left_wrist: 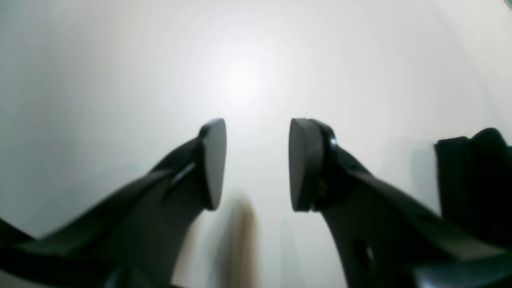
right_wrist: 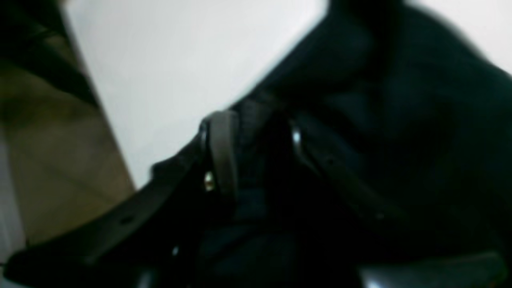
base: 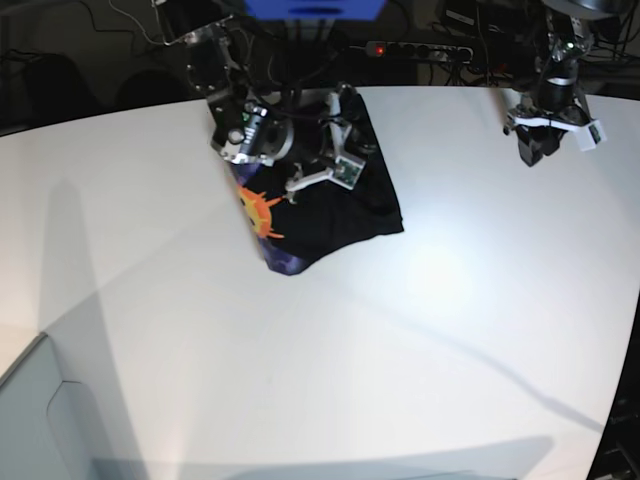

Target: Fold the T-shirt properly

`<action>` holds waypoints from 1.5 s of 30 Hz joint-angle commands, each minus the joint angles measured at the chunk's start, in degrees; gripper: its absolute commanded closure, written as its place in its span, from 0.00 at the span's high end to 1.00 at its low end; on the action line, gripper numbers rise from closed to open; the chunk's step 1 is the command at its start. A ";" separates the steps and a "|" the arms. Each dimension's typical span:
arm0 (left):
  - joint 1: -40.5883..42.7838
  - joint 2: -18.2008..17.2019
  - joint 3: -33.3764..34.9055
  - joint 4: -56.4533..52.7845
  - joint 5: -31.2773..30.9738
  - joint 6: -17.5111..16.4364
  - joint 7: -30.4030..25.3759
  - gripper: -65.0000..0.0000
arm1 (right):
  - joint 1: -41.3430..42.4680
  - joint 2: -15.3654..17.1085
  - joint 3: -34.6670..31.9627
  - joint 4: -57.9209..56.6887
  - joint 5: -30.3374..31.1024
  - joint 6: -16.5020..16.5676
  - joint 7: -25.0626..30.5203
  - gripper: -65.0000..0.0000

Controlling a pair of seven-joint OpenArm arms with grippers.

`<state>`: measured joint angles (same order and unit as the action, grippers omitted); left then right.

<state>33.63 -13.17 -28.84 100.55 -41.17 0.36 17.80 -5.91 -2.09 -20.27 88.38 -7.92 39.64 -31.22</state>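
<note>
The T-shirt (base: 330, 215) lies bunched at the upper middle of the white table (base: 330, 380) in the base view, its orange sun print showing along its left edge. The right gripper (right_wrist: 256, 132) is part open over the black cloth, seen dark and blurred between its pads in the right wrist view. Far off at the upper right, the left gripper (left_wrist: 258, 164) hangs over bare table, released, its pads (left_wrist: 214, 164) well apart with nothing between them.
</note>
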 commanded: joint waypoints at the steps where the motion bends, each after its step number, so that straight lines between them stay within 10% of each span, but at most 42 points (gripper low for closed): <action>1: 0.44 -0.50 -0.48 1.03 -0.37 -0.40 -1.23 0.39 | 1.12 -0.77 -1.49 0.28 0.93 0.36 2.34 0.22; 16: 1.93 -0.41 -2.06 1.03 -0.37 -0.40 -1.23 0.38 | 0.68 2.04 -4.04 11.62 1.20 0.36 5.16 0.22; 35: 3.43 0.73 -2.15 1.12 -0.37 -0.40 -1.32 0.38 | 8.51 -5.78 3.44 -11.50 0.93 0.36 8.67 0.21; 45: 3.52 0.82 -1.97 3.75 -0.37 -0.40 -1.23 0.39 | 5.52 -4.81 4.67 -1.92 0.93 0.36 9.11 0.21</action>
<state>36.69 -11.77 -30.55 103.26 -41.19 0.19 17.76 -0.93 -6.70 -15.57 85.67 -8.27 39.64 -23.68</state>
